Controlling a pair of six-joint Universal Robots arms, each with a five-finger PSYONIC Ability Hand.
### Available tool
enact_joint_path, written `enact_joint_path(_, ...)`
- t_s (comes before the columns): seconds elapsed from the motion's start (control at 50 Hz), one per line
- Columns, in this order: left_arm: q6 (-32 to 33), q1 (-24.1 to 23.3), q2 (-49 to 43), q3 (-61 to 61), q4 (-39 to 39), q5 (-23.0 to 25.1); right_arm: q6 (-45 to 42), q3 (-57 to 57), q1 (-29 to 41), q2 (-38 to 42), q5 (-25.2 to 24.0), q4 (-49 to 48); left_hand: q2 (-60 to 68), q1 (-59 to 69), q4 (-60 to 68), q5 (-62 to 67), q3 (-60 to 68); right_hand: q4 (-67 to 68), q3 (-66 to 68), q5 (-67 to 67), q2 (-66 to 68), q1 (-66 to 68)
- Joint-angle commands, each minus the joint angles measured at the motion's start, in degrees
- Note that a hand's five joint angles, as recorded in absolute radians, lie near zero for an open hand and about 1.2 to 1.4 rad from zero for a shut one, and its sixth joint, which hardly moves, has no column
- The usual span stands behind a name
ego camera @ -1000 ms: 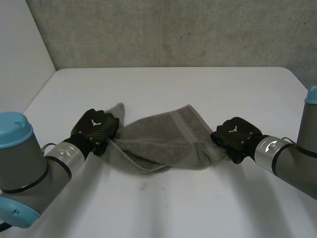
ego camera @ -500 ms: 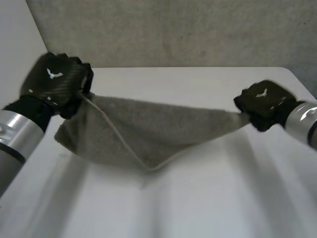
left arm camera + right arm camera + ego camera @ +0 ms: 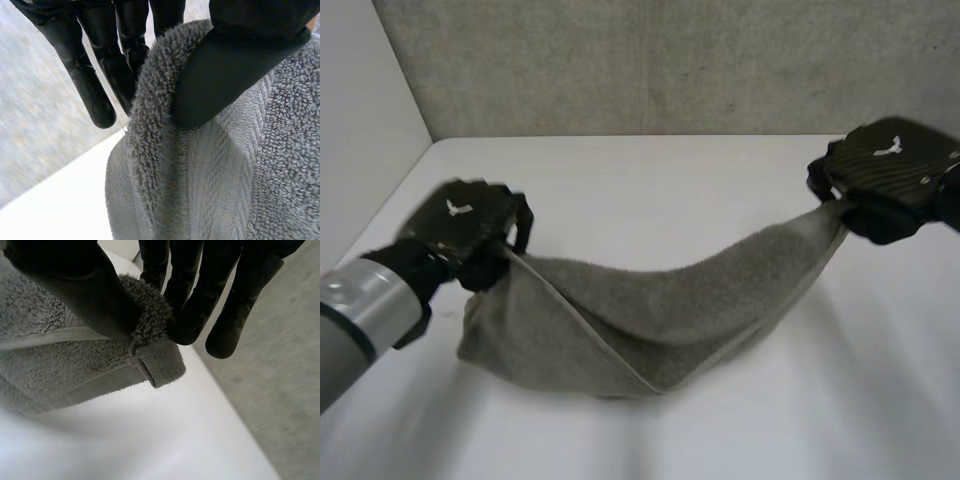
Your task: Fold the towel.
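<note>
Both ends of the towel (image 3: 650, 320) were pinched: one by the left hand (image 3: 460, 228), one by the right hand (image 3: 893, 168).

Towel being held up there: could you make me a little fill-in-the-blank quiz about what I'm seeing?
The towel is held by ____ hands at once. The left hand pinches its end between fingers and ____. The right hand grips the opposite end, and the towel's middle sags toward the ____ table.

Missing words: two; thumb; white.
</note>
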Motion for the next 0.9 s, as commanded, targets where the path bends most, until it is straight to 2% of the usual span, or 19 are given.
enact_joint_path(0.02,0.3,-0.6,-13.5,4.8,0.6,0.3,-2.1,-2.4,1.7,10.6,1.3,0.8,10.3,11.7,10.2,11.0,10.4,3.1,2.7,3.4,4.2,3.9)
enact_joint_path(0.06,0.3,-0.8,-19.5,10.1,0.6,-0.1,-3.3,-5.0,4.2,15.9,4.2,0.7,10.3,11.7,10.2,11.0,10.4,3.1,2.7,3.4,4.2,3.9)
enact_joint_path(0.08,0.3,-0.8,-19.5,10.1,0.6,-0.1,-3.3,-5.0,4.2,15.9,4.3,0.7,10.3,11.7,10.2,11.0,10.4,3.1,2.7,3.4,4.2,3.9)
enact_joint_path(0.12,0.2,-1.4,-24.5,17.4,0.6,-0.4,-3.4,-10.2,7.9,21.3,8.8,0.5,10.3,11.7,10.2,11.0,10.4,3.1,2.7,3.4,4.2,3.9)
enact_joint_path(0.18,0.2,-1.8,-26.1,21.5,0.6,-0.9,-3.1,-13.5,9.6,23.3,11.3,0.0,10.3,11.7,10.2,11.0,10.4,3.1,2.7,3.4,4.2,3.9)
enact_joint_path(0.22,-0.6,-2.6,-27.2,29.7,0.7,-2.8,-1.4,-20.9,11.7,25.5,14.5,-3.4,10.3,11.7,10.2,11.0,10.4,3.1,2.7,3.4,4.2,3.9)
enact_joint_path(0.24,-0.6,-2.6,-27.2,29.7,0.7,-2.8,-1.4,-20.9,11.7,25.5,14.5,-3.4,10.3,11.7,10.2,11.0,10.4,3.1,2.7,3.4,4.2,3.9)
enact_joint_path(0.28,-1.9,-3.9,-26.6,36.9,2.2,-6.2,5.9,-26.5,12.4,25.0,16.6,-12.1,10.3,11.7,10.2,11.0,10.4,3.1,2.7,3.4,4.2,3.9)
enact_joint_path(0.34,-3.2,-4.7,-25.6,39.3,4.1,-8.2,11.0,-28.0,11.8,23.9,17.4,-16.9,10.3,11.7,10.2,11.0,10.4,3.1,2.7,3.4,4.2,3.9)
enact_joint_path(0.38,-7.4,-5.3,-22.0,40.5,8.7,-11.3,19.7,-27.9,11.6,19.0,18.7,-24.0,10.3,11.7,10.2,11.0,10.4,3.1,2.7,3.4,4.2,3.9)
enact_joint_path(0.4,-7.5,-5.3,-22.0,40.5,8.7,-11.3,19.7,-27.9,11.6,19.0,18.7,-24.1,10.3,11.7,10.2,11.0,10.4,3.1,2.7,3.4,4.2,3.9)
enact_joint_path(0.44,-11.7,-4.9,-20.3,39.9,11.3,-12.2,23.7,-26.0,11.5,16.1,18.5,-25.3,10.3,11.7,10.2,11.0,10.4,3.1,2.7,3.4,4.2,3.9)
enact_joint_path(0.56,-13.7,-5.3,-20.7,34.8,10.3,-11.8,20.8,-20.3,12.2,15.6,17.6,-22.0,10.3,11.7,10.2,11.0,10.4,3.1,2.7,3.4,4.2,3.9)
enact_joint_path(0.66,-12.2,-5.4,-23.0,27.4,10.1,-11.8,8.2,-10.9,12.6,17.0,17.5,-17.9,10.3,11.7,10.2,11.0,10.4,3.1,2.7,3.4,4.2,3.9)
enact_joint_path(0.76,-7.2,-5.2,-26.4,19.0,10.4,-11.8,1.9,-4.9,12.8,19.9,17.9,-17.6,10.3,11.7,10.2,11.0,10.4,3.1,2.7,3.4,4.2,3.9)
enact_joint_path(0.9,-1.2,-4.9,-27.9,13.0,10.5,-11.8,0.7,0.3,12.1,21.7,17.4,-18.1,10.3,11.7,10.2,11.0,10.4,3.1,2.7,3.4,4.2,3.9)
